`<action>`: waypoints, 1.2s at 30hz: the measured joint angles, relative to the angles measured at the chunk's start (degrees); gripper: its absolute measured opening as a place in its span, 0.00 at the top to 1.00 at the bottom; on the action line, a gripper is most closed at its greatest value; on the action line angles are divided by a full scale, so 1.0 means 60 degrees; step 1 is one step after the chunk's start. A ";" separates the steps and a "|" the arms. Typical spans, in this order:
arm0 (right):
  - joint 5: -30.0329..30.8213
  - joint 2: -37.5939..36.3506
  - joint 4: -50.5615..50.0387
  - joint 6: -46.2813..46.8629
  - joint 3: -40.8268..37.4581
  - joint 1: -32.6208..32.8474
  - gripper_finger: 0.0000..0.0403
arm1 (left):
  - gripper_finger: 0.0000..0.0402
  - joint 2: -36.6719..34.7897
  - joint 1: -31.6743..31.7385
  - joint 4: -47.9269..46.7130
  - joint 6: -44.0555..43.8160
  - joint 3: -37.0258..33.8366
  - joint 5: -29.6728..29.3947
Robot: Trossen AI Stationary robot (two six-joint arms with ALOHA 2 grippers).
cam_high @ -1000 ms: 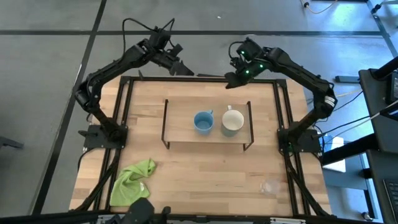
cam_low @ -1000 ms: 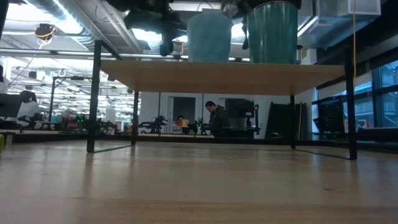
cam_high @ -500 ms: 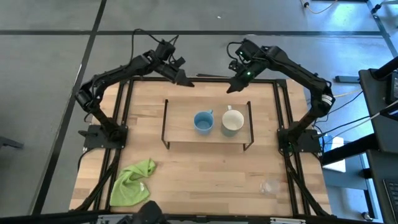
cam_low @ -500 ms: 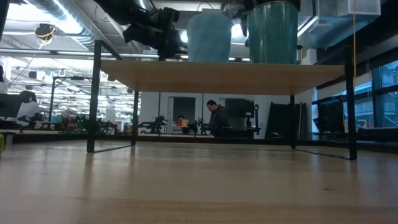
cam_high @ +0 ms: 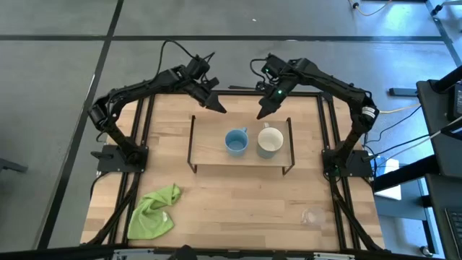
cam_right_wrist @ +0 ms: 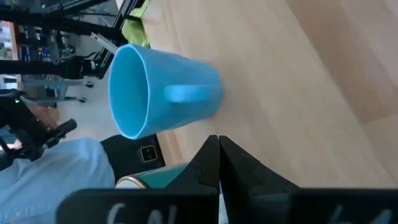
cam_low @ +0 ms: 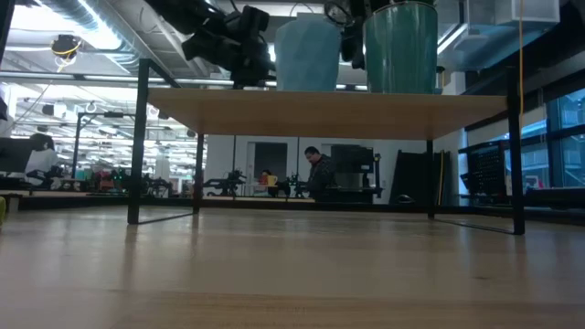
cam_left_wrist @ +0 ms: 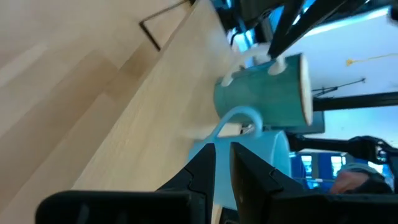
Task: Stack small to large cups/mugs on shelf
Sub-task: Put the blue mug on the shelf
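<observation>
High view: 2 empty grippers, left gripper (cam_high: 219, 108) slightly parted, right gripper (cam_high: 262, 113) closed; rigid, likely breakable blue mug (cam_high: 235, 141) suits a handle grasp.

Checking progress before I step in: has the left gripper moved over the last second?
Yes. The left gripper has come closer to the shelf, nearing its back-left corner.

Shelf (cam_high: 216, 160) with 2 mugs on table (cam_high: 238, 198); green cloth (cam_high: 154, 212), glass cup (cam_high: 313, 216).

Pale matt wood shelf (cam_high: 240, 160) on thin black metal frame, smooth glossy blue mug (cam_high: 235, 141).
</observation>
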 joint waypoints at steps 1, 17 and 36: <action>-0.0005 -0.0001 -0.0059 -0.0079 0.0000 0.0002 0.99 | 0.90 0.0000 -0.0024 -0.0161 0.0078 0.0000 -0.0066; -0.0521 0.0002 -0.0129 -0.0670 0.0000 0.0215 0.99 | 0.90 0.0000 -0.0739 -0.0637 0.0413 0.0000 -0.0229; -0.0776 0.0262 -0.0249 -0.1439 0.0000 0.0279 0.99 | 0.90 0.0000 -0.2018 -0.0685 0.0070 0.0000 -0.0927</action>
